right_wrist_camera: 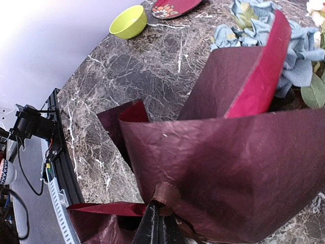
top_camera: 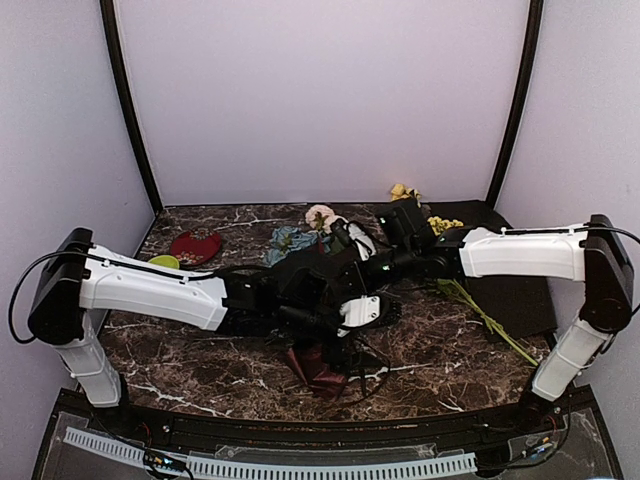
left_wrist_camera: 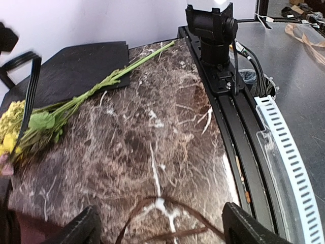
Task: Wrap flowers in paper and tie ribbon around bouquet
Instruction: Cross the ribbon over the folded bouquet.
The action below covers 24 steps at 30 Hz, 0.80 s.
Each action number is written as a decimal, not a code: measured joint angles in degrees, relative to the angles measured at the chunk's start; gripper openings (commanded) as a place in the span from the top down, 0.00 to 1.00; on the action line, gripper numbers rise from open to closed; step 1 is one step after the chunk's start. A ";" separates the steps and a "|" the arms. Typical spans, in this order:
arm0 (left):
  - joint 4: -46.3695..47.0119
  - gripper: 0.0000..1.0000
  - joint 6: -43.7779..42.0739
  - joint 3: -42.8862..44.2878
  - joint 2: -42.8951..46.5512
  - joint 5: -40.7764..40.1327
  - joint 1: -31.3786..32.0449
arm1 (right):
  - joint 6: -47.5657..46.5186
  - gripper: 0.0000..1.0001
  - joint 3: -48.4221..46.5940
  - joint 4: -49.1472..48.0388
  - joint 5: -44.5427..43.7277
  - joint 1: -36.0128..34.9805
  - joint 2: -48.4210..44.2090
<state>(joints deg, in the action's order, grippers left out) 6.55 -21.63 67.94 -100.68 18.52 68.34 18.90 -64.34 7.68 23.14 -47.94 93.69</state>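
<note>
We saw a table (left_wrist_camera: 152,132) that was dark brown with white wiggly lines. The paper (right_wrist_camera: 228,162) was dark wine red with one bright red side. The flowers (right_wrist_camera: 304,46) were blue, pink and yellow. The bowl (right_wrist_camera: 128,22) was light green. The plate (right_wrist_camera: 175,6) was red with a flowery pattern.

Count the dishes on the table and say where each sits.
2. A lime-green bowl sits on the left side of the table, toward the back. A red patterned plate lies just beside it, slightly farther back. Others may be hidden from view.
</note>
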 measured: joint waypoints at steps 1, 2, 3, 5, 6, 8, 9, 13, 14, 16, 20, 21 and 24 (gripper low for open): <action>0.17 0.13 -0.26 -1.49 1.36 -0.92 0.02 | -0.17 1.00 -0.46 0.39 0.09 0.00 0.00; 0.28 0.13 -0.50 -3.13 2.95 -1.88 0.02 | -0.26 1.00 -0.92 0.59 0.26 0.00 0.00; 0.66 0.13 -0.59 -5.05 4.85 -2.89 -0.07 | -0.39 1.00 -1.33 0.68 0.44 0.00 0.00; 2.05 0.19 -0.28 -8.98 9.07 -4.09 -0.76 | -0.44 1.00 -1.81 0.61 1.01 0.00 0.00; 2.84 0.24 0.33 -10.93 11.32 -4.48 -1.36 | -0.44 1.00 -1.81 0.59 1.36 0.00 -0.02; 5.25 0.38 2.62 -14.49 15.47 -4.74 -3.82 | -0.42 1.00 -1.81 0.70 2.03 0.00 -0.02; 7.19 0.40 4.59 -16.70 17.84 -4.98 -6.29 | -0.42 1.00 -1.81 0.70 2.43 0.00 -0.02; 13.40 0.39 10.27 -22.67 22.84 -8.96 -14.86 | -0.39 1.00 -1.81 0.31 4.09 -0.22 -0.02; 14.60 0.36 11.08 -23.63 22.88 -9.81 -15.41 | -0.39 1.00 -1.81 0.11 4.37 -0.44 -0.02; 15.52 0.33 12.20 -24.85 22.16 -10.43 -15.08 | -0.39 1.00 -1.81 -0.28 5.20 -0.76 -0.02; 16.59 0.33 13.68 -25.18 18.67 -10.64 -14.43 | -0.35 1.00 -1.81 -1.20 6.47 -1.68 -0.02; 16.81 0.33 13.81 -25.18 17.94 -10.58 -14.43 | -0.37 1.00 -1.81 -1.40 6.71 -1.90 -0.02; 17.86 0.33 14.36 -25.18 15.67 -9.92 -14.43 | -0.35 1.00 -1.44 -2.10 7.06 -2.38 -0.04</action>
<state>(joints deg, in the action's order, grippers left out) 24.40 -7.27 42.76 -85.01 8.60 53.91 18.55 -65.78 5.58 30.20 -50.33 93.65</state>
